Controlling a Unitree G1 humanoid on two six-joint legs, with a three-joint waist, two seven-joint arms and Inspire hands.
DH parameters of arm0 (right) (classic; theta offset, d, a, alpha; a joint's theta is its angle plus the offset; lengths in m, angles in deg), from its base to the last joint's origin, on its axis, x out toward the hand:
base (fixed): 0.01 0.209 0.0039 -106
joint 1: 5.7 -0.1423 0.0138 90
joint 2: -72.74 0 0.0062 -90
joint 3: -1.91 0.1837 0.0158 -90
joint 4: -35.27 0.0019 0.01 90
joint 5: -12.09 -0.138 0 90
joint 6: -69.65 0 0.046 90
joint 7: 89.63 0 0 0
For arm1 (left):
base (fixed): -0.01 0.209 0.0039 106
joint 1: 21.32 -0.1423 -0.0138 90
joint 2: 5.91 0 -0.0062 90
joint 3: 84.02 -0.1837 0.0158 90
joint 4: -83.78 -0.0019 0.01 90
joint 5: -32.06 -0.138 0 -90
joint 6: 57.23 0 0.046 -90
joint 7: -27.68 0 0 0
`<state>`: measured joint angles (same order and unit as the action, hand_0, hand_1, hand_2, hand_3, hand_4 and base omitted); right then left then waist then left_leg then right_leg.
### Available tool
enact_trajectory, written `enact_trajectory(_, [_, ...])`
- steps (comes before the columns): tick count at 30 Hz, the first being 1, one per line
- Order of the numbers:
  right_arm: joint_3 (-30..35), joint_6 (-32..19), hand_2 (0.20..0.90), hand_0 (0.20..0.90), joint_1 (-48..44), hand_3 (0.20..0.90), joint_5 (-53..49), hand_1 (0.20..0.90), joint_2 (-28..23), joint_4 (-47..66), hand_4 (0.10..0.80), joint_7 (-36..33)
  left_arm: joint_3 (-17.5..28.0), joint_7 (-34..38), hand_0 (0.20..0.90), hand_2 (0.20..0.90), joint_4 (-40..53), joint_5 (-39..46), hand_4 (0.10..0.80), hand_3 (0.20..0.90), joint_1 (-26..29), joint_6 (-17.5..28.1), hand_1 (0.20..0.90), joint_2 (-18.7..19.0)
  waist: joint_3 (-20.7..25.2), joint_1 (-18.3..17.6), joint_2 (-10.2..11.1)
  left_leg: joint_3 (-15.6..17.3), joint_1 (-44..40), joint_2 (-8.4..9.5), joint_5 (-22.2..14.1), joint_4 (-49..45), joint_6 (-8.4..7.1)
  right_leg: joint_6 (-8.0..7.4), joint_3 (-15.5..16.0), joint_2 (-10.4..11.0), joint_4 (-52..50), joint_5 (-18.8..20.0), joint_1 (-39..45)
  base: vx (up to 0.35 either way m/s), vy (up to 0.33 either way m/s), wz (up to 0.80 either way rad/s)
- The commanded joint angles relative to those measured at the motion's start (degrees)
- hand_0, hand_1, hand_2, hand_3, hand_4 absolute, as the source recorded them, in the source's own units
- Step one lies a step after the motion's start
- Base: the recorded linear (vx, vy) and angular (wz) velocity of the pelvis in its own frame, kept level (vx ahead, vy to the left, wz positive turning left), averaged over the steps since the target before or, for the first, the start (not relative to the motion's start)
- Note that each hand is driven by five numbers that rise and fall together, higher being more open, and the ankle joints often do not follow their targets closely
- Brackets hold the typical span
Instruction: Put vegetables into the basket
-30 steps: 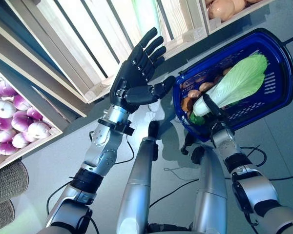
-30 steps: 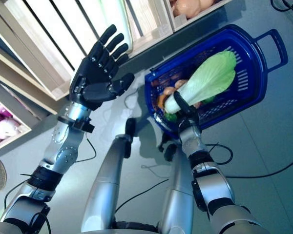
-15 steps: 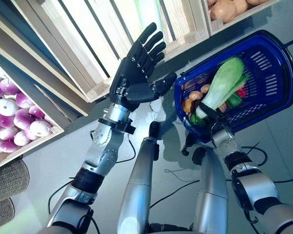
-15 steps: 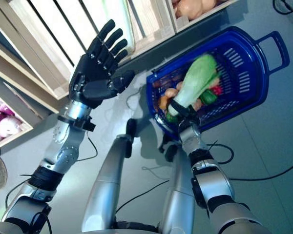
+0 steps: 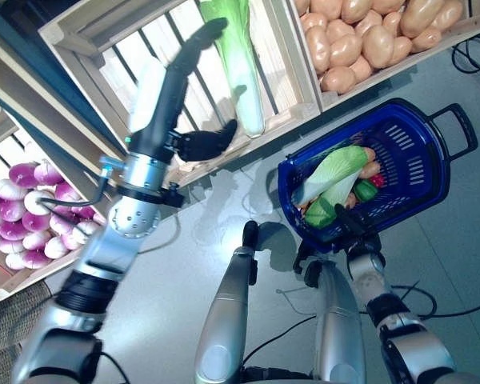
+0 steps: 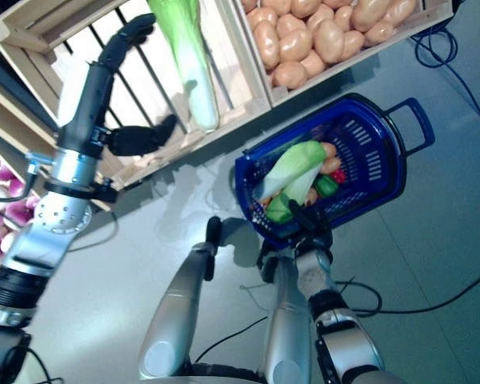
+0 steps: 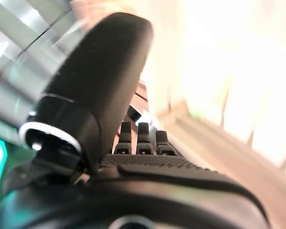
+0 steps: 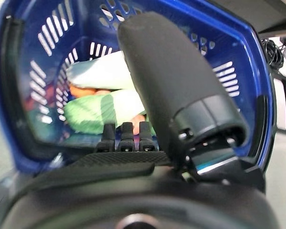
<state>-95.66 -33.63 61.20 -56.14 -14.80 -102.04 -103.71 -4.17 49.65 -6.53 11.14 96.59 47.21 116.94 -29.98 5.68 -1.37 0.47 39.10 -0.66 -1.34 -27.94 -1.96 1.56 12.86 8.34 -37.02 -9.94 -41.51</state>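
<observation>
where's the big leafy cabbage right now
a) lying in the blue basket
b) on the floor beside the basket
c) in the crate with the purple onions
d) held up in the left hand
a: the cabbage lies inside the blue basket on top of the other vegetables, while the right hand sits at the basket's near rim, and the left hand is open, holding nothing, up by the wooden crate.

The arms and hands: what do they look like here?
Both arms are silver-grey metal segments with black joint bands. The left hand and right hand are black, with segmented fingers and a broad rounded thumb. The left wrist shows a round silver disc.
</observation>
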Motion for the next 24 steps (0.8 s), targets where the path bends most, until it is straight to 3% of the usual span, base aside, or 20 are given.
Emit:
enact_trajectory(1, [0.0, -2.6, 0.900, 0.900, 6.5, 0.900, -3.2, 0.900, -3.1, 5.5, 0.800, 5.0, 4.0, 10.4, 0.900, 0.900, 2.2, -24.6, 0.800, 0.900, 5.6, -3.7, 0.900, 6.7, 0.2, -1.9, -2.6, 3.5, 0.5, 1.36, -0.8, -0.3, -0.15, -2.24, -1.1, -0.7, 6.5, 4.6, 4.8, 0.024, -0.004, -0.04])
enact_trajectory(5, [0.5, -0.1, 0.900, 0.900, 11.4, 0.900, -5.0, 0.900, -5.3, 4.0, 0.800, 8.6, -0.4, 8.3, 0.900, 0.900, 0.7, -30.2, 0.800, 0.900, 9.5, -9.1, 0.900, 14.3, 0.2, -3.7, -2.3, 4.6, 0.6, 0.34, -0.6, 0.1, -0.35, -2.22, -1.0, -0.6, 7.5, 4.8, 4.7, 0.018, -0.003, -0.12])
enact_trajectory(8, [0.8, 0.5, 0.900, 0.900, 12.2, 0.900, -5.5, 0.900, -6.0, 2.0, 0.800, 10.2, -3.1, 7.0, 0.900, 0.900, 0.1, -34.8, 0.800, 0.900, 12.1, -10.1, 0.900, 17.2, 0.2, -4.3, -2.2, 5.0, 0.4, 0.01, -0.5, 0.4, -0.34, -2.34, -0.8, -0.6, 8.0, 5.0, 4.9, 0.023, -0.005, 0.02])
enact_trajectory(11, [0.9, 0.7, 0.900, 0.900, 12.2, 0.900, -6.8, 0.900, -7.4, -0.8, 0.800, 13.8, -10.3, 3.3, 0.900, 0.900, -3.2, -32.7, 0.800, 0.900, 19.7, -10.1, 0.900, 21.3, 0.2, -5.3, -2.2, 5.4, 1.1, -0.60, -0.6, 0.0, -0.30, -2.31, -1.0, -0.5, 7.3, 4.9, 3.9, 0.020, -0.010, -0.04])
enact_trajectory(18, [0.0, 0.1, 0.900, 0.900, 10.1, 0.900, -6.2, 0.900, -8.9, -0.2, 0.800, 14.6, -20.8, 3.8, 0.900, 0.900, -10.0, -33.5, 0.800, 0.900, 26.2, -8.4, 0.900, 22.5, 0.2, -6.2, -2.4, 6.1, 2.3, -1.80, 0.6, 0.6, -0.74, -2.37, -1.4, -0.6, 8.0, 5.5, 2.5, 0.003, 0.022, -0.10])
enact_trajectory(20, [-0.5, 0.3, 0.900, 0.900, 9.0, 0.900, -5.3, 0.900, -9.3, -0.7, 0.800, 15.5, -25.6, 5.2, 0.900, 0.900, -14.6, -31.6, 0.800, 0.900, 29.5, -6.8, 0.900, 22.4, 0.2, -6.9, -2.5, 6.6, 2.7, -2.40, 0.7, 0.5, -0.74, -2.25, -1.7, -0.7, 7.7, 5.4, 1.9, 0.011, 0.062, -0.10])
enact_trajectory(24, [-1.2, 0.1, 0.900, 0.900, 7.7, 0.900, -5.7, 0.900, -9.1, -0.8, 0.800, 15.0, -29.9, 4.5, 0.900, 0.900, -19.4, -30.3, 0.800, 0.900, 32.1, -4.4, 0.900, 21.4, 0.2, -7.2, -2.2, 6.7, 3.4, -2.91, 1.0, 0.4, -0.77, -2.19, -2.0, -0.8, 7.7, 5.6, 1.1, 0.013, 0.041, -0.04])
